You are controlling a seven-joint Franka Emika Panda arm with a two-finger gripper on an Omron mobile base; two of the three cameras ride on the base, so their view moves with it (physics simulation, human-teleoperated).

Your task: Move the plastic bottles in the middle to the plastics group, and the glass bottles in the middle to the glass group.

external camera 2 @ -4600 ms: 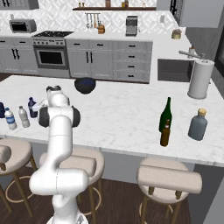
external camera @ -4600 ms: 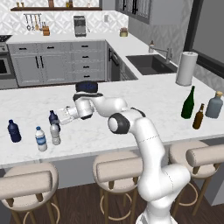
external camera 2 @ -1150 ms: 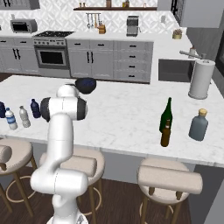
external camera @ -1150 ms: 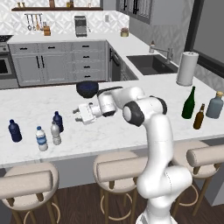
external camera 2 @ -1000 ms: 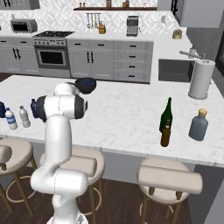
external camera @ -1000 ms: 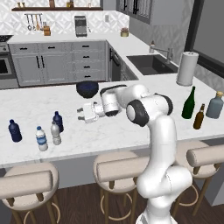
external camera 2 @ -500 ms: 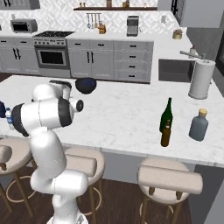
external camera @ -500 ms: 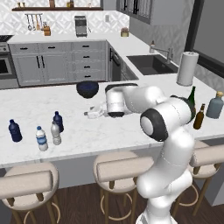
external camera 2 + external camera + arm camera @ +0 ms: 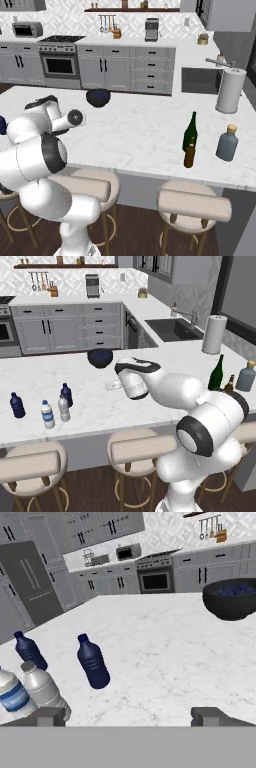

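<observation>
White marble island counter [image 9: 95, 406], three padded stools along its near edge; grey cabinets, range and wall-hung utensils behind, sink and paper towel roll [image 9: 213, 334] at about 2 o'clock in the left base view; dark bowl [image 9: 100, 357] on the counter near its far edge. Gripper [image 9: 128, 716] low over bare marble, jaws wide apart, nothing between them; the two dark fingertips [image 9: 44, 717] frame empty stone in the hand view. Plastics cluster at 9 o'clock in the left base view: navy bottle [image 9: 17, 405] farthest out, clear bottle with blue label band [image 9: 47, 414] beside a clear greyish bottle [image 9: 63, 408], and a second navy bottle [image 9: 65, 394] just behind that one; in the hand view the same four lie at 8 o'clock, upright but shown tilted by the camera's roll. Glass cluster at 3 o'clock: green wine bottle [image 9: 190, 131], slim brown bottle [image 9: 189, 152] touching or just in front of it, squat grey-blue bottle [image 9: 227, 143] near to the side.
</observation>
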